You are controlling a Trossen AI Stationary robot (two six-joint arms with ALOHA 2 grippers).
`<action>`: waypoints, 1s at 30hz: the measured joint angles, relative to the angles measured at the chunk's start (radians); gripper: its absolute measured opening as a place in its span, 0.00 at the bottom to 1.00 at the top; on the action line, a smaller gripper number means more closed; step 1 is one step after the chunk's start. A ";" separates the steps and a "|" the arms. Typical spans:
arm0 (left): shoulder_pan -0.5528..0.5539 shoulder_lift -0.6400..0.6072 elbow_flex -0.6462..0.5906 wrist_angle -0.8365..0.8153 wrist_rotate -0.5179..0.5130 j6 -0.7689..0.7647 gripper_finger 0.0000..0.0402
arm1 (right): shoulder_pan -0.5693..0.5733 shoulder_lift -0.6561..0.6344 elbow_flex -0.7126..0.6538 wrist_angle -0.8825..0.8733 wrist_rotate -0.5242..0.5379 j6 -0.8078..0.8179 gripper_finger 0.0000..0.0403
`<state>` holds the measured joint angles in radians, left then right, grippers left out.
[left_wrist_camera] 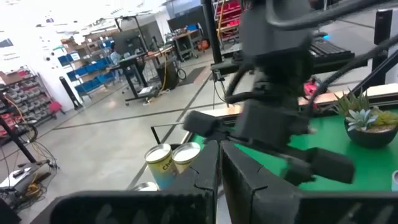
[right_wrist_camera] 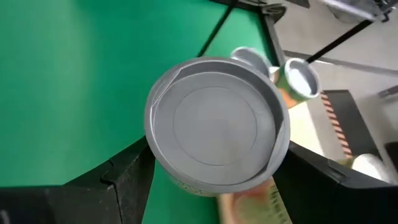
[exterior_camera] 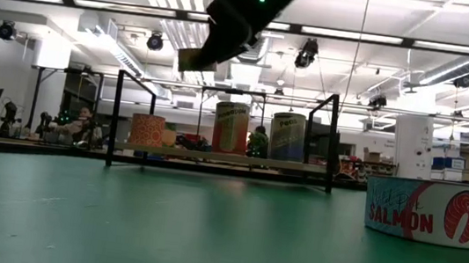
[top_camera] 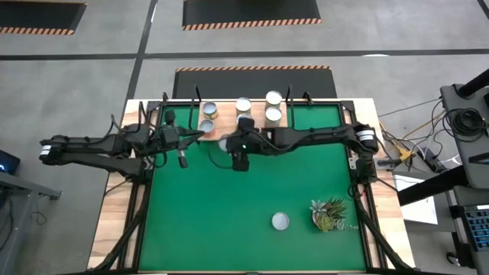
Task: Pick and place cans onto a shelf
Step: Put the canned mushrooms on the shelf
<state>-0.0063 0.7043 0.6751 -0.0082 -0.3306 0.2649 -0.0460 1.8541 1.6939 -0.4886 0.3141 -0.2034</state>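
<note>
Between the right gripper's (right_wrist_camera: 211, 171) spread fingers: one of the cans (right_wrist_camera: 216, 127), pinched, raised beside the shelf (top_camera: 229, 126).
Keep it upright; release only once seated among shelved cans ahead.

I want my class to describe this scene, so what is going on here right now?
The right gripper holds a can between its fingers, raised above the green mat near the shelf. Several cans already stand on the shelf, and one salmon can sits alone on the mat beside a small plant. The left gripper waits shut at the mat's left side.
</note>
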 joint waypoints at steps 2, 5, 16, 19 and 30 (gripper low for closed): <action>0.000 -0.014 -0.007 0.005 0.000 0.000 0.00 | -0.018 0.029 0.065 -0.047 0.000 -0.023 0.67; 0.000 -0.040 -0.018 0.006 -0.001 0.000 0.00 | -0.043 0.083 0.154 -0.123 -0.001 -0.046 0.67; 0.000 -0.104 -0.061 0.007 -0.001 -0.013 0.00 | -0.084 0.279 0.453 -0.359 -0.008 -0.139 0.67; 0.000 -0.105 -0.060 0.008 -0.001 -0.033 0.00 | -0.089 0.302 0.494 -0.380 -0.009 -0.167 0.67; 0.000 -0.097 -0.061 0.011 -0.001 -0.051 0.00 | -0.122 0.305 0.493 -0.418 -0.115 -0.149 0.68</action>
<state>-0.0059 0.6070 0.6144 0.0031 -0.3317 0.2140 -0.1677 2.1593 2.1868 -0.9064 0.1995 -0.3521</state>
